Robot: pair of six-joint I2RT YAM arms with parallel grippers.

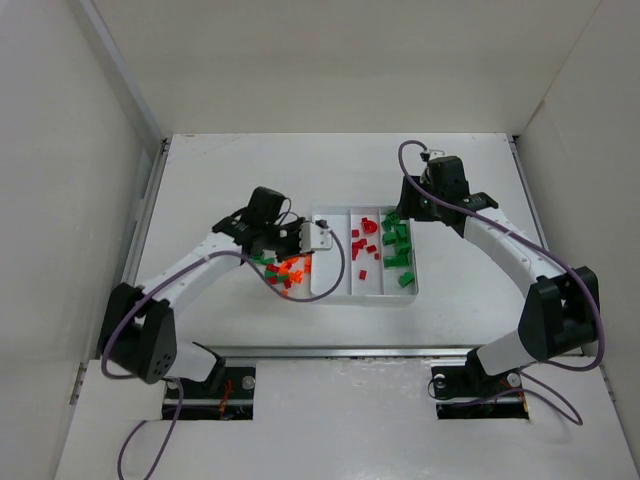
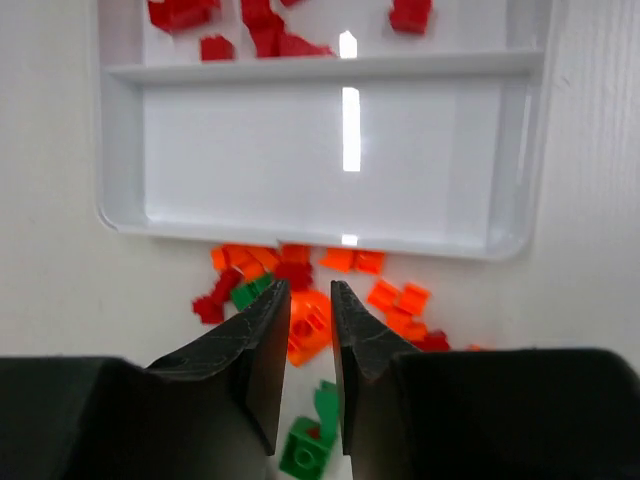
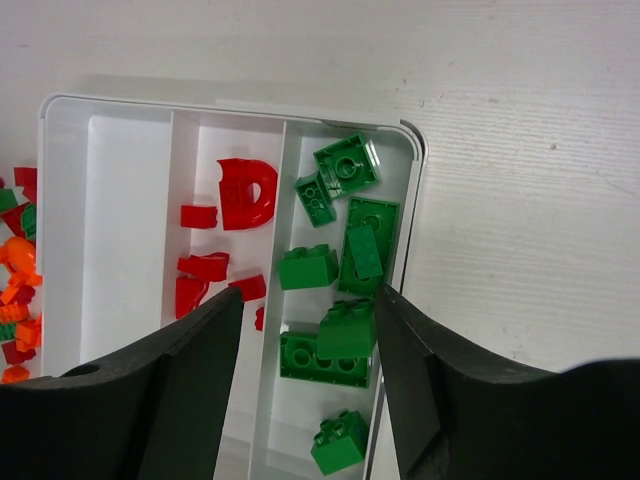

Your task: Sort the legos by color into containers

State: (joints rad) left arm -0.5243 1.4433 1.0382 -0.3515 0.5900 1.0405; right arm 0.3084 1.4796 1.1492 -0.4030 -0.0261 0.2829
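The left pincer (image 2: 310, 290) was slightly open, with nothing in the narrow gap between its tips. It was moving well above the pile (image 2: 395, 300) of loose orange, red and green legos. In the top view the left pincer (image 1: 300, 243) was just left of the tray (image 1: 365, 297). The pile (image 1: 285, 270) lay on the tabletop (image 1: 230, 180) against the tray's left wall, toward its near end. Red and green bricks crowded close around the orange ones. Just beyond the tips rose the tray's (image 2: 300, 243) rim and wall, between the pile and the compartments.

The right pincer (image 3: 310, 295) was spread wide with nothing between its jaws. It hung over the far part of the right compartment (image 3: 400, 200); from above, the right pincer (image 1: 415, 205) was at the tray's far right corner.

The left compartment (image 2: 250, 150) showed only its white floor. The middle compartment (image 3: 225, 135) held red legos (image 3: 205, 265), among them an arched red piece (image 3: 245, 195) toward the far end. The right compartment held green legos (image 3: 320, 355), some leaning on one another.
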